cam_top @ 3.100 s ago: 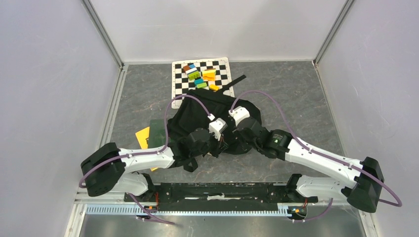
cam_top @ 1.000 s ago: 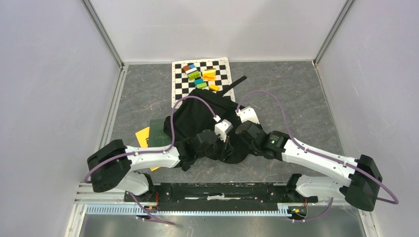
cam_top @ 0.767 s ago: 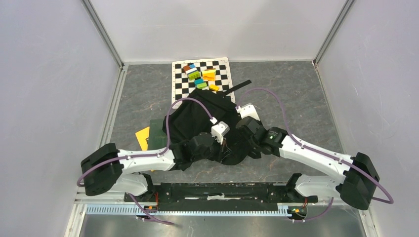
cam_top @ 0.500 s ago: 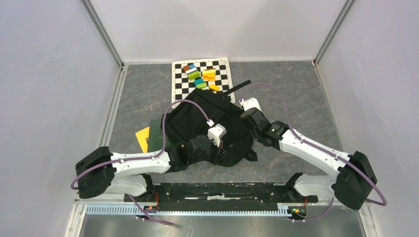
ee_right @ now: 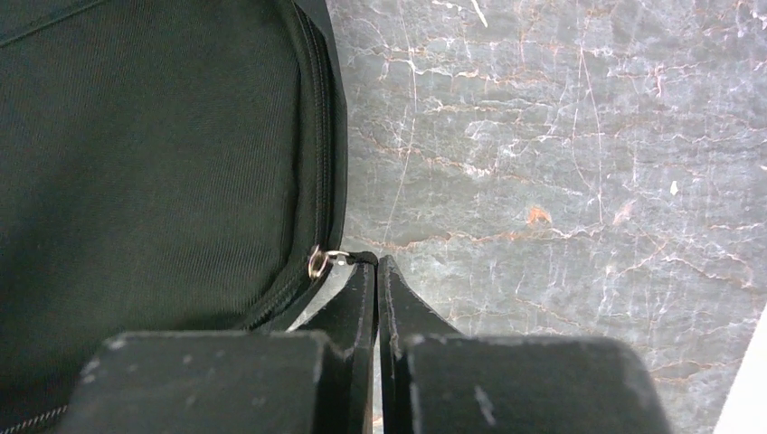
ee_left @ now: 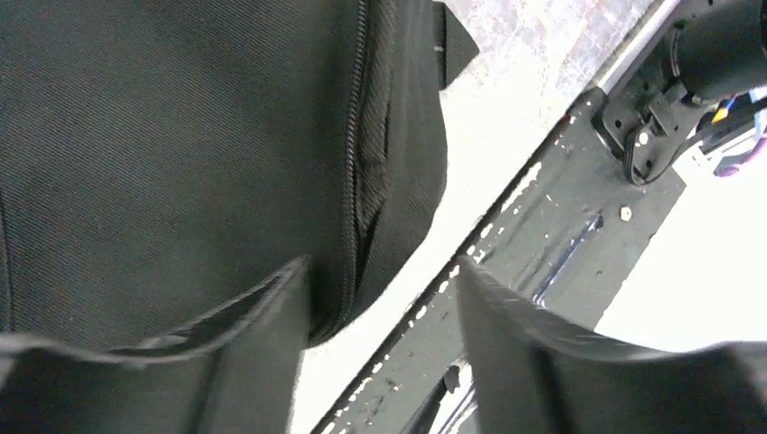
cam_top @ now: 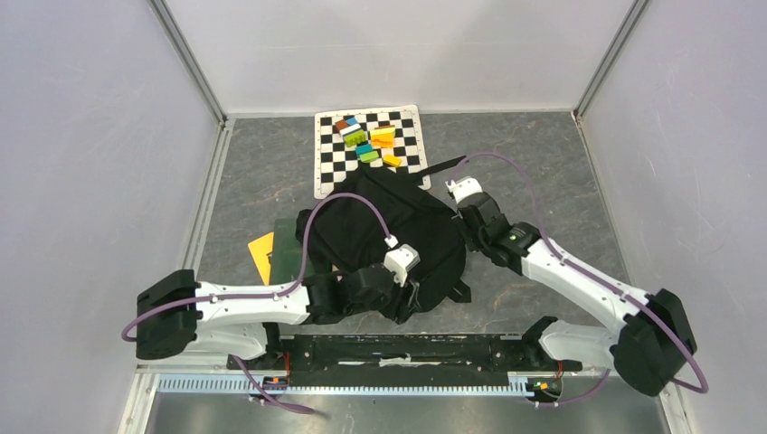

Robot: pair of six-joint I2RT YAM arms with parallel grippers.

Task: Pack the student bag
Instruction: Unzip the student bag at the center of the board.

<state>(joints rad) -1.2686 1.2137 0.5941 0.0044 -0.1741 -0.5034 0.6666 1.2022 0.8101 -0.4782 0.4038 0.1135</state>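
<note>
The student bag, a soft black backpack, lies in the middle of the table. My left gripper hangs at the bag's near edge. In the left wrist view the left gripper is open with nothing between its fingers, and the bag's zip seam lies just ahead. My right gripper is at the bag's right edge. The right wrist view shows it shut on the black zip pull, whose metal ring joins the bag's zip.
A checkered mat with several coloured blocks lies behind the bag. An orange notebook and a green one stick out from under the bag's left side. A black strap trails to the far right. The arms' black base rail runs along the near edge.
My left gripper has opened and drawn back toward the near edge. My right gripper has moved away along the bag's right edge with the zip pull. The bag has spread flatter.
</note>
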